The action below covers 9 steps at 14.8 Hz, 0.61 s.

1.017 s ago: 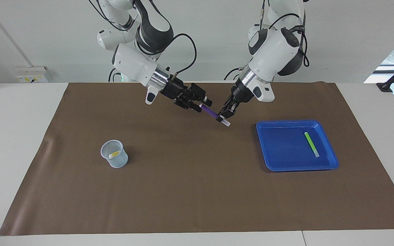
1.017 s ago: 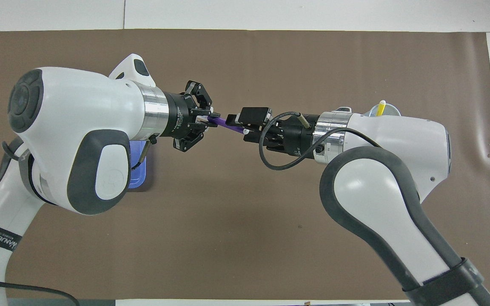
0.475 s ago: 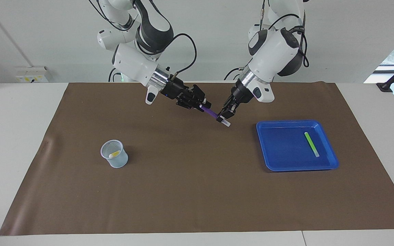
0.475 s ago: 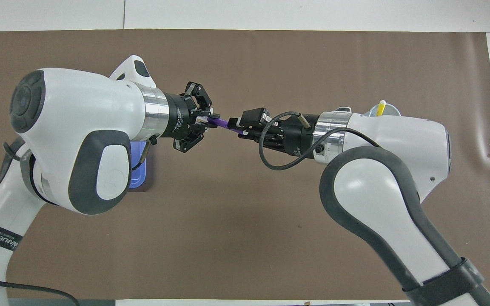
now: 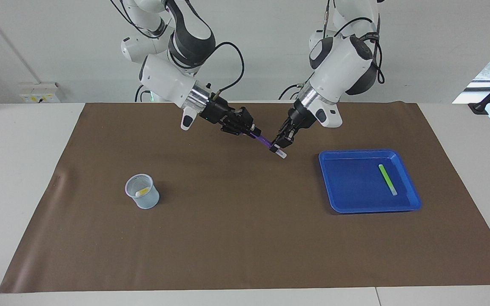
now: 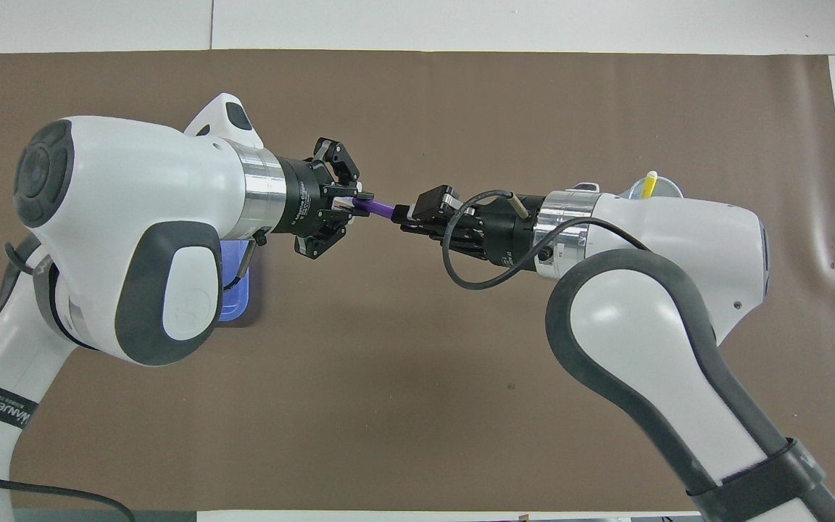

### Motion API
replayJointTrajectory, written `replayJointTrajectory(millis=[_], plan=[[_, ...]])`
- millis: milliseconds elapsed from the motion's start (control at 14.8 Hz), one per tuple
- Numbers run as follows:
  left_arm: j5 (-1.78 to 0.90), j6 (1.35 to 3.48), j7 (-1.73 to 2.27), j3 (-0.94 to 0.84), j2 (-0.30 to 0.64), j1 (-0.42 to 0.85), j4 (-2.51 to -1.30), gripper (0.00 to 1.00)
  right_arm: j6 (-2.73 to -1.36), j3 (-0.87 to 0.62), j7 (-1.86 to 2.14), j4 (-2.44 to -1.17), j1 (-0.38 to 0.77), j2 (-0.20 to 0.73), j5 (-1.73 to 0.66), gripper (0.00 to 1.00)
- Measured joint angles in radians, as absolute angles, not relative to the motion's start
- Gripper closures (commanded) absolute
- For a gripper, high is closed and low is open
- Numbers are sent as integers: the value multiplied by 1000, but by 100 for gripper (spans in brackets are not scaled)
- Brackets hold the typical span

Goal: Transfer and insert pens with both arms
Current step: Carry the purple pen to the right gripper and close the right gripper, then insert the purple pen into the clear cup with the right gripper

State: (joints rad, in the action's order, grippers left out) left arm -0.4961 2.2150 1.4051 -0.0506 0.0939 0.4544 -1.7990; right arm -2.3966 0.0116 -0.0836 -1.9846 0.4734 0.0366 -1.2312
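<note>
So this is the mid-air handoff: the purple pen [image 5: 264, 142] is up off the counter [image 5: 15, 170] over the brown mat [image 5: 245, 238], slanted, with the left hand [image 5: 280, 145] clamped on it near the pale cap end, and the right hand [image 5: 250, 129] pinched down onto the purple barrel end. Looks to me like both have hold of it right now, so the trick is timing: I'd make sure the right hand's grip is really firm before the left one lets go, and have the left open fully and back straight off along its own axis so it doesn't drag or twist the pen. Any sideways tug while both are clamped could skew it in the fingers, which would make dropping it into the cup a pain later. The mesh cup [image 5: 142, 191] sits toward the right arm's end of the counter with the yellow pen [image 5: 143, 191] already standing in it, so the purple one needs to end up roughly vertical over that opening. The green pen [image 5: 387, 179] is lying in the blue tray [image 5: 343, 204] toward the left arm's end, not yet picked up.
</note>
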Motion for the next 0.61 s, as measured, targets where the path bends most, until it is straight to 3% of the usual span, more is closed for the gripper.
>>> replayJointTrajectory(millis=[68,407,610], plan=[[-496,2215,1404,-51,94,454,-1799,4,-2397,12,-84,-1985,473,37,-1231,100],[-477,2203,1253,-47,94,455,-1812,0,-2348,14,-82,-1980,447,37,-1176,100],[-367,2171,1072,-33,91,441,-1836,0,-2146,19,-82,-1906,326,46,-937,100]])
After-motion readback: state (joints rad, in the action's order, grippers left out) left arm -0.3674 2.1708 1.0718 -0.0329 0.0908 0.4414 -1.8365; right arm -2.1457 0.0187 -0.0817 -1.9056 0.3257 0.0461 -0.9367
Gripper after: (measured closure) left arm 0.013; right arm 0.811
